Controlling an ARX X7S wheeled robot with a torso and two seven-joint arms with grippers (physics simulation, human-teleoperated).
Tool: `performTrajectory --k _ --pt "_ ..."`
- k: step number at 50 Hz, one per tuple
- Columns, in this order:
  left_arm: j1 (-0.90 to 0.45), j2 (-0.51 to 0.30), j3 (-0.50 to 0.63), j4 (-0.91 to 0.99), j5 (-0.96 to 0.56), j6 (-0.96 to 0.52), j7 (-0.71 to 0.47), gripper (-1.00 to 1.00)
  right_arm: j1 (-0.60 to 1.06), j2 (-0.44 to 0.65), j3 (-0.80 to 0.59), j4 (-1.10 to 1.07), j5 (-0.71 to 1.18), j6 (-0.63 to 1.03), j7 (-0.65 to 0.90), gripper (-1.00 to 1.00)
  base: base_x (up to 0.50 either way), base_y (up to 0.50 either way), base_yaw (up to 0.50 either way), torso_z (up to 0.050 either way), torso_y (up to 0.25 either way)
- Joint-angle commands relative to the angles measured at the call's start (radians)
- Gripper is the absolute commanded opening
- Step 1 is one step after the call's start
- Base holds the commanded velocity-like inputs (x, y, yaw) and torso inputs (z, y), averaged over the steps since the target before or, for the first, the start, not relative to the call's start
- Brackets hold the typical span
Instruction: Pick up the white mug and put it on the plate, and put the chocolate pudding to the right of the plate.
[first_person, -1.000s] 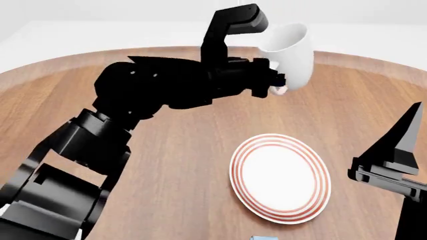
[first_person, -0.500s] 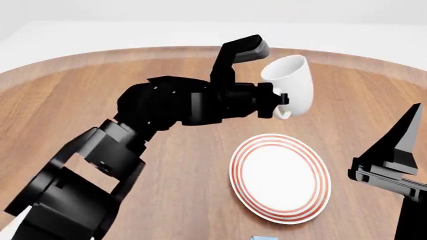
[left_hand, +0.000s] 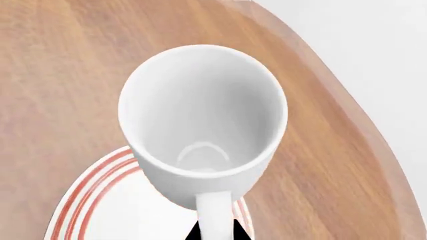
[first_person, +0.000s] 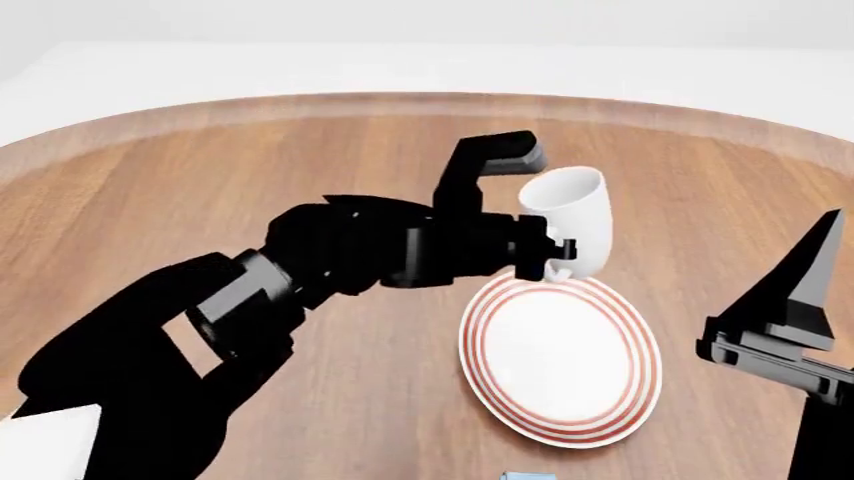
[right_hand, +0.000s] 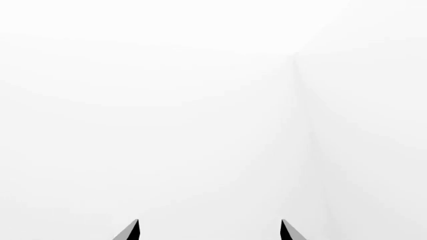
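Above the far edge of the plate (first_person: 561, 362), the white mug (first_person: 571, 230) hangs in the left gripper (first_person: 554, 258).
The gripper is clamped on the mug's handle; the right gripper (right_hand: 208, 231) points at blank white, fingers apart.

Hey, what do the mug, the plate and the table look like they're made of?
The mug looks like glazed white ceramic: smooth walls with soft glossy shading. The plate seems the same, a glossy white face with painted red rings. The table looks like brown wood or a wood veneer with streaky grain and a satin sheen. These are renders, so that is only by appearance.
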Motion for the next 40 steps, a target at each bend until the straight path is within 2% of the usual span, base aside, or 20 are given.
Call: performTrajectory --k 1,2,8,37,40 --pt "-0.039 0.002 0.226 -0.012 -0.124 0.104 -0.014 -1.0 -0.002 0.001 -0.002 0.007 0.001 -0.005 0.002 1.0 0.0 0.0 0.0 0.0 0.0" --pt "-0.039 0.002 0.269 0.012 -0.068 0.108 -0.042 -1.0 -0.002 0.001 -0.003 0.006 -0.001 -0.005 0.002 1.0 0.0 0.0 0.0 0.0 0.0" --pt "-0.011 0.002 0.269 0.037 0.008 0.095 -0.054 -1.0 -0.002 0.002 -0.004 0.009 0.001 -0.009 0.003 1.0 0.0 0.0 0.0 0.0 0.0" --pt "0.051 0.002 0.251 0.074 0.049 0.151 -0.048 -1.0 -0.009 0.006 -0.01 0.025 0.006 -0.027 0.005 1.0 0.0 0.0 0.0 0.0 0.0" --pt "0.062 0.002 0.261 0.081 0.093 0.122 -0.064 -1.0 -0.009 0.006 -0.009 0.027 0.01 -0.027 0.006 1.0 0.0 0.0 0.0 0.0 0.003"
